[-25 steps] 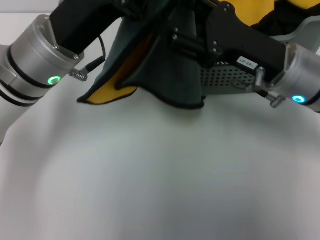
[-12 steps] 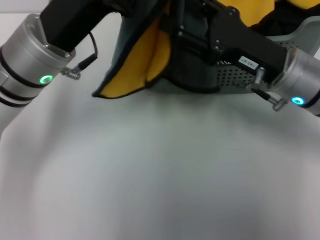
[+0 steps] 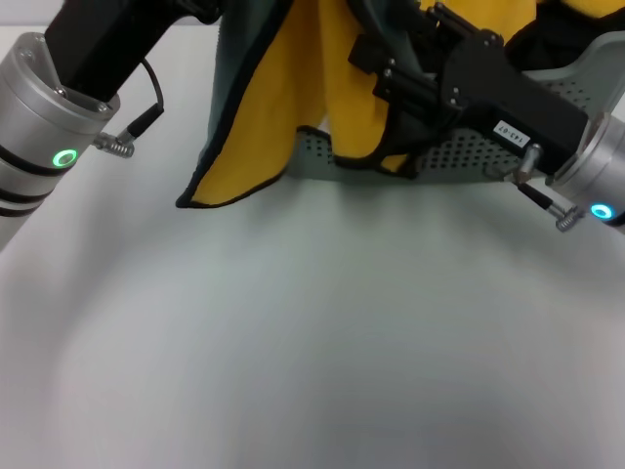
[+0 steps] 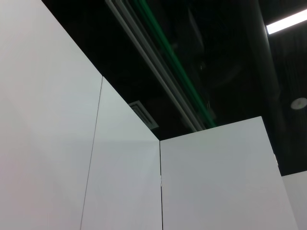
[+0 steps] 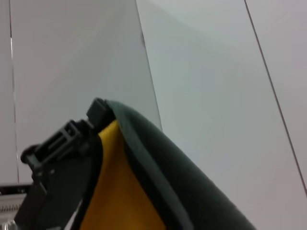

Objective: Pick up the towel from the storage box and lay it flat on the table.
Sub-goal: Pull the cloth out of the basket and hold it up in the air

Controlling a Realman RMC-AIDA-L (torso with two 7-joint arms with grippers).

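Note:
The towel [image 3: 293,98] hangs above the table [image 3: 312,342], its yellow-orange side facing me and a dark grey-green strip with black edging along its left side. My left gripper [image 3: 200,8] is at the top edge, fingertips cut off; the towel's upper left part hangs from it. My right gripper [image 3: 376,59] is partly open at the towel's right part, in front of the storage box [image 3: 459,154]. In the right wrist view the towel [image 5: 120,191] drapes over a black finger [image 5: 62,143]. The towel's lower corner [image 3: 195,198] hangs just above the table.
More yellow cloth [image 3: 493,20] and dark cloth [image 3: 547,39] lie bunched in the storage box behind my right arm [image 3: 596,166]. My left arm [image 3: 39,117] stretches over the table's left side. The left wrist view shows only white panels and a dark ceiling.
My left arm has moved slightly left. The towel has turned from mostly dark side to yellow side, and its right part has lifted, uncovering the box front.

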